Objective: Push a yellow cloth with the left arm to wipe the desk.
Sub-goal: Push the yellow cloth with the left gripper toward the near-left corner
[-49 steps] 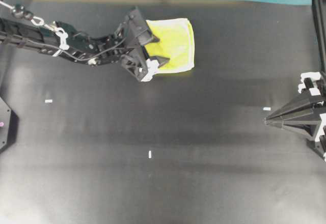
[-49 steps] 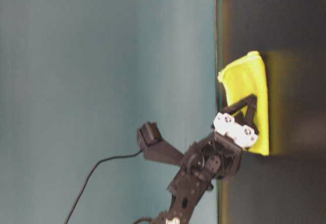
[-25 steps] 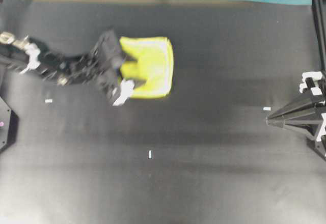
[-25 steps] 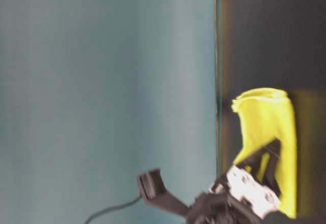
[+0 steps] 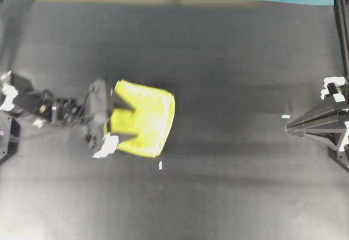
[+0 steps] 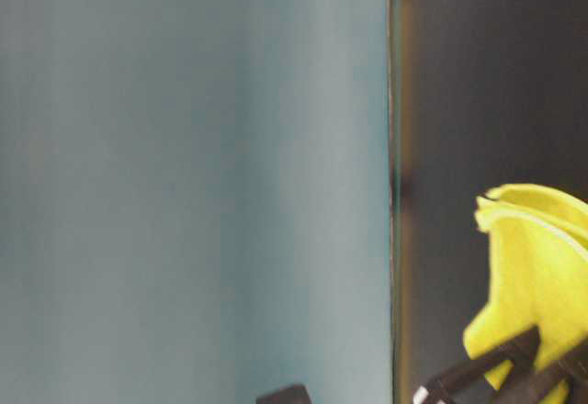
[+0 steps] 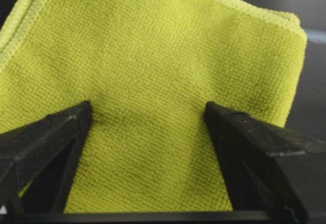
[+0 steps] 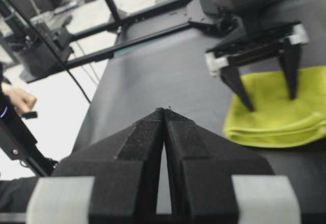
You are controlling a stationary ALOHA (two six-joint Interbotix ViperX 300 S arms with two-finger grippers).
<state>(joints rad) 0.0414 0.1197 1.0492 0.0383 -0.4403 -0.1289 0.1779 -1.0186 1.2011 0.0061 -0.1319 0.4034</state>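
Cloth (image 5: 144, 119) lies folded on bench (image 5: 229, 60), left of centre, w/ small white tape mark (image 5: 160, 165) just near of it. Left claw (image 5: 124, 120) has fingers wide apart, both tips (image 8: 246, 102) pressed down on cloth's left part. Right claw (image 5: 286, 129) sits at far right, well apart from cloth, fingers together.

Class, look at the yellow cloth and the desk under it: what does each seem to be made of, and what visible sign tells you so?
The yellow cloth: likely microfibre or terry, soft and matte; the left wrist view shows a fine looped weave and stitched edges.

The desk: a matte black sheet, possibly rubber or plastic matting; it shows only dull, diffuse sheen. The exact material is unclear.
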